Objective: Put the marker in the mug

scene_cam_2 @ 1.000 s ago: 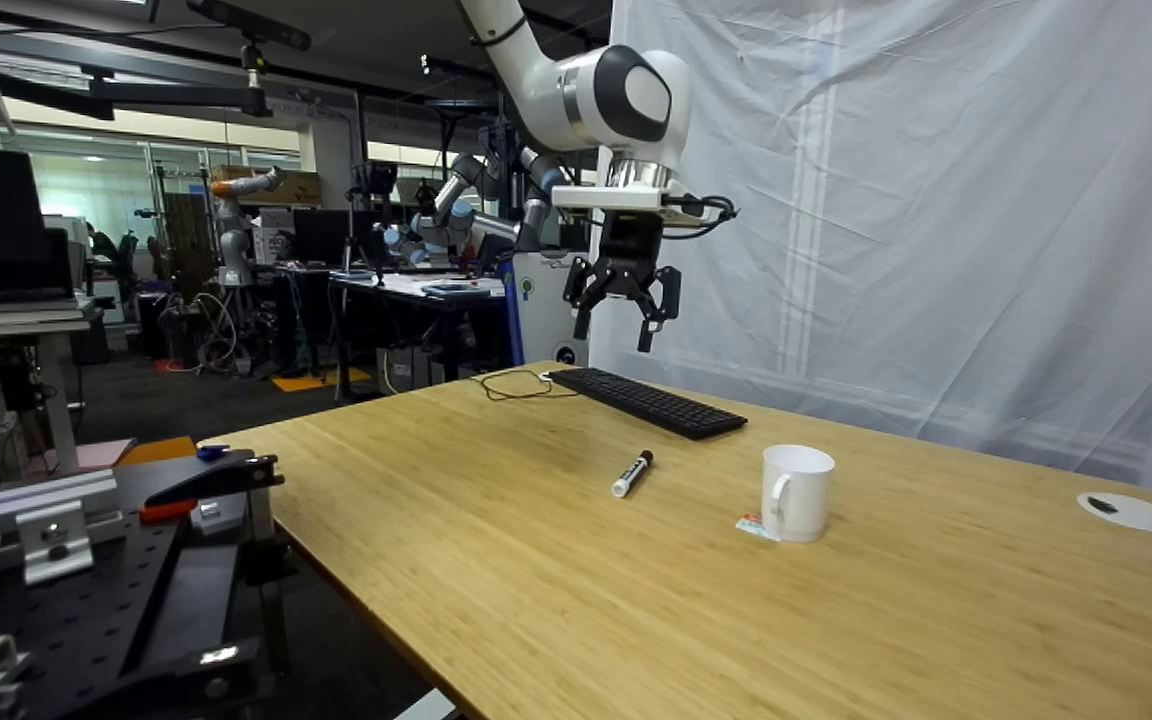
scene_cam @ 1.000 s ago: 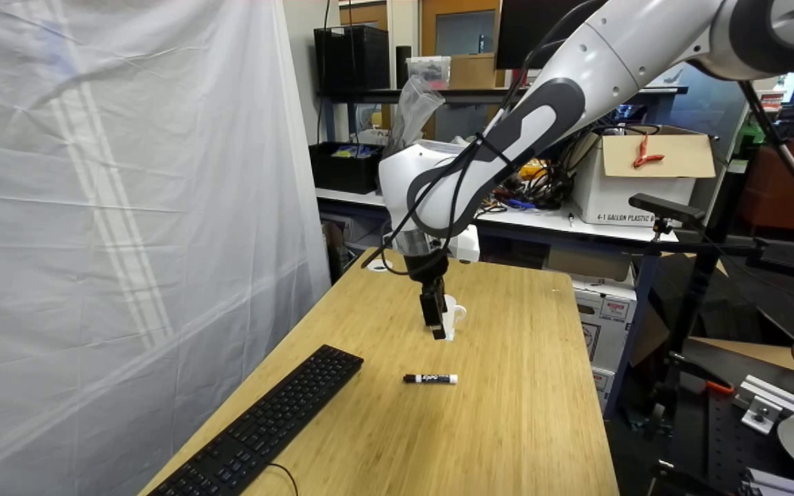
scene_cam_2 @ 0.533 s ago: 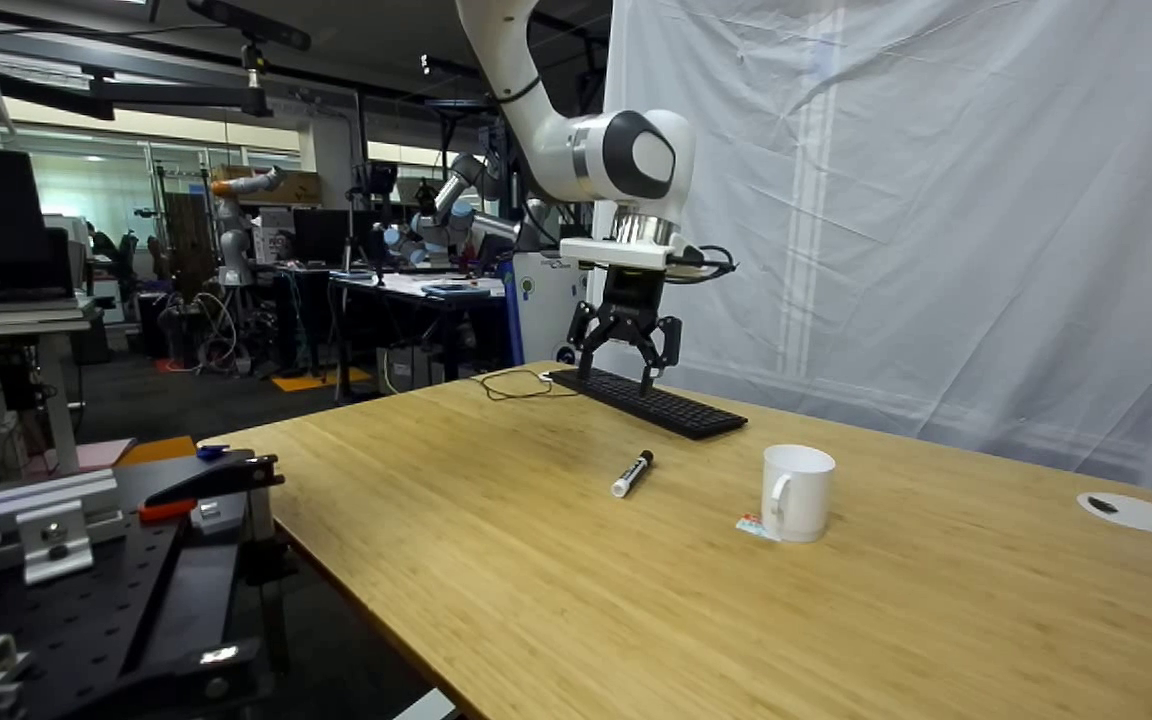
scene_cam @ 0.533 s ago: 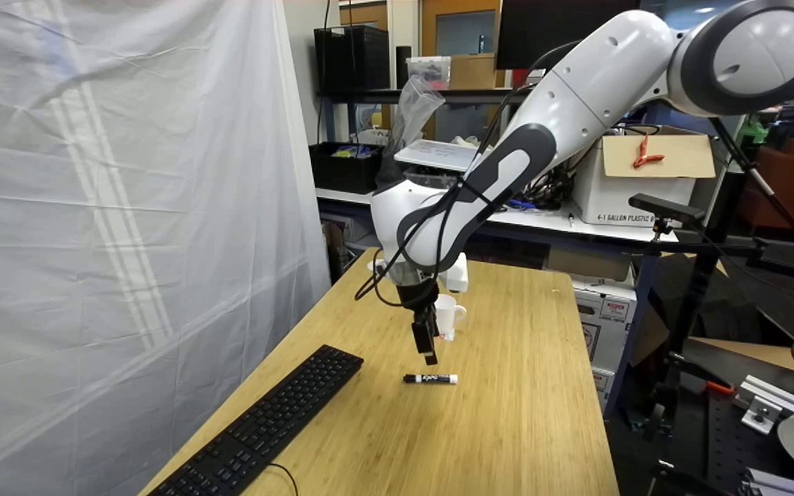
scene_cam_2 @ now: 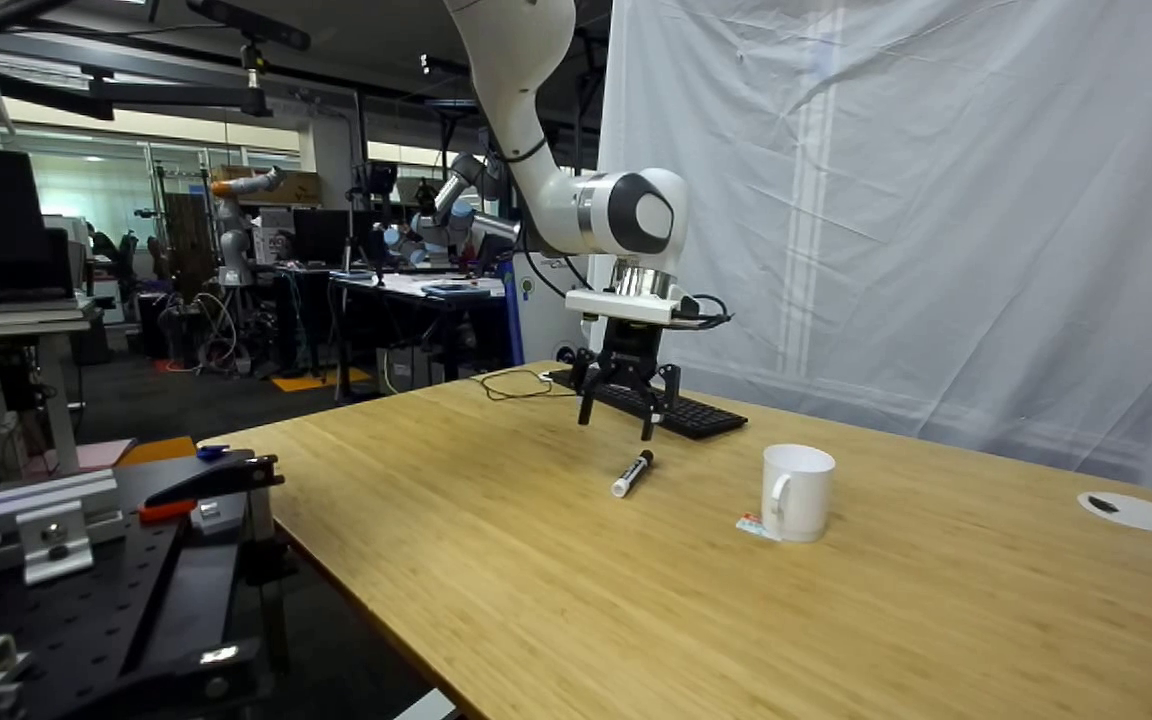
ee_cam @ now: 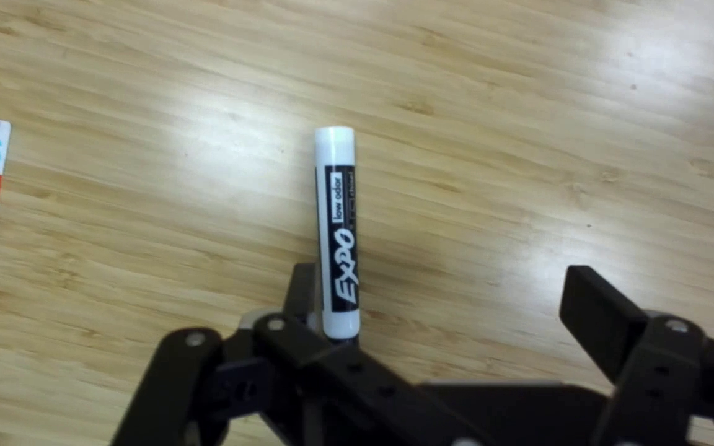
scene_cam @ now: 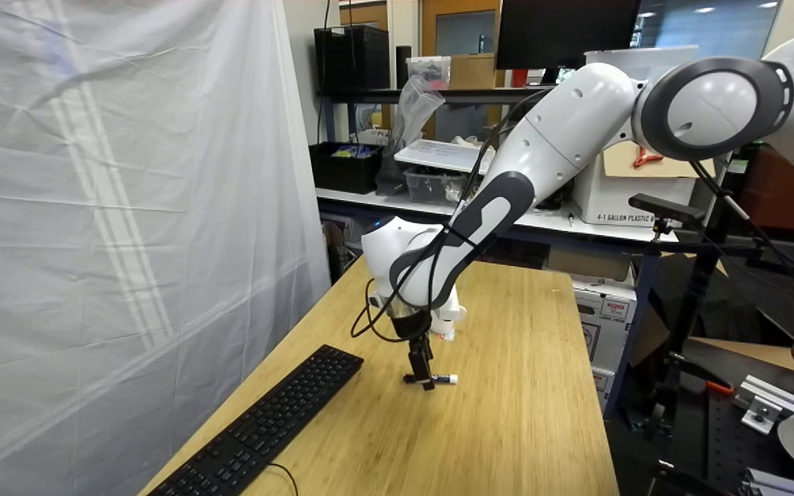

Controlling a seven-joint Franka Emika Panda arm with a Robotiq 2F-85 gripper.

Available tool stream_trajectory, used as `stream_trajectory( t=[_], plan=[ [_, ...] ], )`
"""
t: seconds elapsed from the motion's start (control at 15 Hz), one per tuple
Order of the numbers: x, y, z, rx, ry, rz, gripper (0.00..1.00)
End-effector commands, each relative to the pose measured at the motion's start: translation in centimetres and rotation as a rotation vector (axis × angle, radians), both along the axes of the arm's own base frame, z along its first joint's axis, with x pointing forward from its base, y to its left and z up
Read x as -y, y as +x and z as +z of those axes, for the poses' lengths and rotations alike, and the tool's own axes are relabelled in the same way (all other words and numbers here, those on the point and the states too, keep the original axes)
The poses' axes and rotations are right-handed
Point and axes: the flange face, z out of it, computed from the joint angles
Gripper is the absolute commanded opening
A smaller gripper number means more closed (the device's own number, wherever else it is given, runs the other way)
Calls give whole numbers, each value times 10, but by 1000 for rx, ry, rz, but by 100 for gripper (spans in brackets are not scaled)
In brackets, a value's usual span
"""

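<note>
In exterior view: black-and-white cylindrical plastic marker (scene_cam_2: 633, 474) lies on flat pale wooden table (scene_cam_2: 536, 570), apart from white cylindrical plastic-looking mug (scene_cam_2: 804, 500). Step, judged: grasp approach; next calls for centring, lowering, closing.

Wrist view: black metal-looking two-finger gripper (ee_cam: 442, 288) spread wide, empty; marker off-centre, contact not evident.
</note>
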Motion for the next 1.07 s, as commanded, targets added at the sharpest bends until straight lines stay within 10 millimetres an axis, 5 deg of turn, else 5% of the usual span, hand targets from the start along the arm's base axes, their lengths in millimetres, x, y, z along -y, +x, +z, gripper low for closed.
stream_trajectory(
  t=[0.0,1.0],
  plan=[
    [-4,10,-3,14,-10,47,100],
    [0,21,-41,57,-54,88,100]
  ],
)
